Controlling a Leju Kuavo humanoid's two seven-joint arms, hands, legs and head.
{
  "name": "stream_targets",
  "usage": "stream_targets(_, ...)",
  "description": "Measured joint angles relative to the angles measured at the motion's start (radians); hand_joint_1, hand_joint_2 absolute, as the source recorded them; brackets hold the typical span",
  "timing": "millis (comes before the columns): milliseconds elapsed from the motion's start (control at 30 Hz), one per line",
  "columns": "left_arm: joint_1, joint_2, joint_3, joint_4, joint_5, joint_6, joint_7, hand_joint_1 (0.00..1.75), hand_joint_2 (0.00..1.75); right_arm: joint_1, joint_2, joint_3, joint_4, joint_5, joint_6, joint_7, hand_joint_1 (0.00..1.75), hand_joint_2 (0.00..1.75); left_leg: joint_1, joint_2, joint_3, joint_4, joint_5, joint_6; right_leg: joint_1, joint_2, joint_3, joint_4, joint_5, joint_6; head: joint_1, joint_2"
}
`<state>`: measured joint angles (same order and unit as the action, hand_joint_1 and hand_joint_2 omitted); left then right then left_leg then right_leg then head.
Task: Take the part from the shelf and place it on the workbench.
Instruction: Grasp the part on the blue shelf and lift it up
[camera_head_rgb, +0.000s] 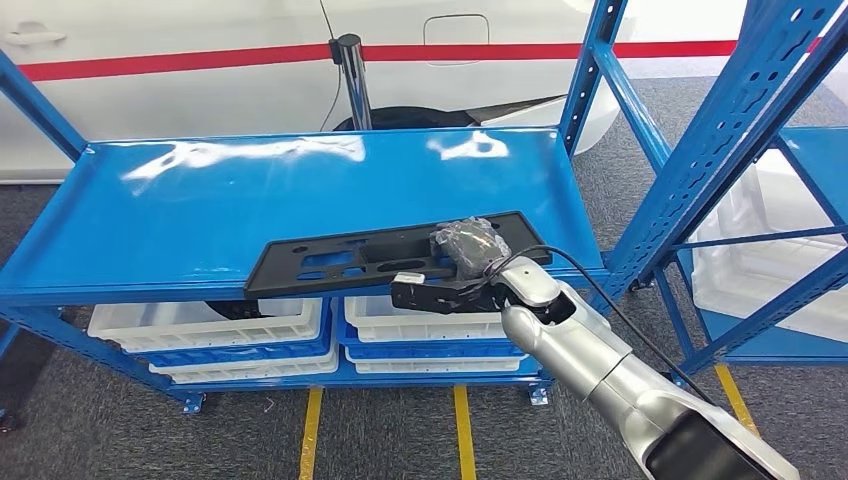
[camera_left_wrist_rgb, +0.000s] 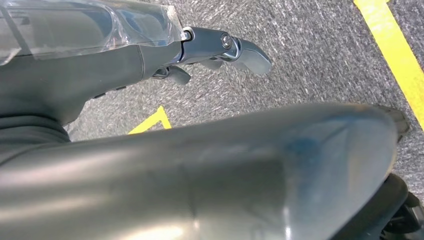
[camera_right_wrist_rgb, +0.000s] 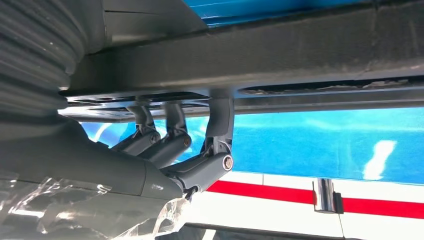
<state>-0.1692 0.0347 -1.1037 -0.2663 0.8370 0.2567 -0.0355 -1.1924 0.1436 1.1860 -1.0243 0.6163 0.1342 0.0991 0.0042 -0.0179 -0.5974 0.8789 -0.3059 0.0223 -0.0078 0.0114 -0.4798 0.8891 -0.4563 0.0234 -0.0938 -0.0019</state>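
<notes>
at the front edge of the blue surface (camera_head_rgb: 200, 200): long flat black part (camera_head_rgb: 340, 262), lying lengthwise along that edge, its near rim hanging just past the lip, its far side resting on the blue sheet. right hand (camera_head_rgb: 462, 258) at the part's right end, fingers (camera_right_wrist_rgb: 220, 120) closed on it, dark fingers hooked up against one face and the ribbed grey cover on the other, so held firmly between them; clear plastic wrap around the wrist. silver right arm (camera_head_rgb: 600, 370) reaching in from the lower right, black cable (camera_head_rgb: 610, 300) looping along it. beneath the blue surface, white bins (camera_head_rgb: 210, 325) side by side on a lower level. to the right, blue perforated uprights of a shelf (camera_head_rgb: 720, 150), with more white trays behind its braces. behind all this, white car body (camera_head_rgb: 200, 40) with a red stripe, and a dark post (camera_head_rgb: 352, 80) standing before it. below, grey carpet with yellow lines (camera_head_rgb: 463, 430). left hand (camera_left_wrist_rgb: 220, 47) hanging over the carpet, fingers open and extended, holding nothing, near a yellow floor marking (camera_left_wrist_rgb: 395, 55).
</notes>
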Motion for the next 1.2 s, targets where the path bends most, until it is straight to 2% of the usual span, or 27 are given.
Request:
stream_targets(367,0.001,0.0,0.0,0.0,-0.007,0.007,-0.007,0.0,0.0,-0.003,-0.01,0.0,-0.017,0.0,-0.003,0.019,1.75,1.75,0.0,0.0,0.001,0.0,0.0,0.0,0.0,0.0,0.0,0.0,0.0,0.0,0.0,0.0)
stream_targets(567,0.0,0.0,0.0,0.0,-0.025,0.012,-0.007,0.0,0.0,0.018,-0.028,-0.002,-0.04,0.046,-0.073,0.043,1.75,1.75,0.0,0.0,0.001,0.0,0.0,0.0,0.0,0.0,0.0,0.0,0.0,0.0,0.0,0.0)
stream_targets(700,-0.001,0.0,0.0,0.0,-0.048,0.019,-0.01,0.0,1.75,0.04,-0.045,-0.01,-0.064,0.093,-0.115,0.049,1.75,1.75,0.0,0.001,0.001,0.0,0.0,0.0,0.0,0.0,0.0,0.0,0.0,0.0,0.0,0.0)
stream_targets(800,-0.004,0.0,0.0,0.0,-0.063,0.023,-0.012,0.0,1.75,0.059,-0.057,-0.019,-0.087,0.153,-0.163,0.051,1.75,1.75,0.0,0.001,0.001,0.0,0.0,0.0,0.0,0.0,0.0,0.0,0.0,0.0,0.0,0.0)
stream_targets(967,-0.007,0.0,-0.002,0.0,-0.09,0.029,-0.001,0.0,1.75,0.113,-0.081,-0.052,-0.15,0.328,-0.312,0.06,1.75,1.75,0.0,0.001,0.002,0.0,0.0,0.0,0.0,0.0,0.0,0.0,0.0,0.0,0.0,0.0)
stream_targets(1200,-0.016,-0.001,-0.004,0.0,-0.113,0.035,0.012,0.0,1.75,0.166,-0.106,-0.091,-0.223,0.385,-0.362,0.061,1.75,1.75,0.0,0.001,0.002,0.0,0.0,0.0,0.0,0.0,0.001,0.0,0.0,0.0,0.0,0.0)
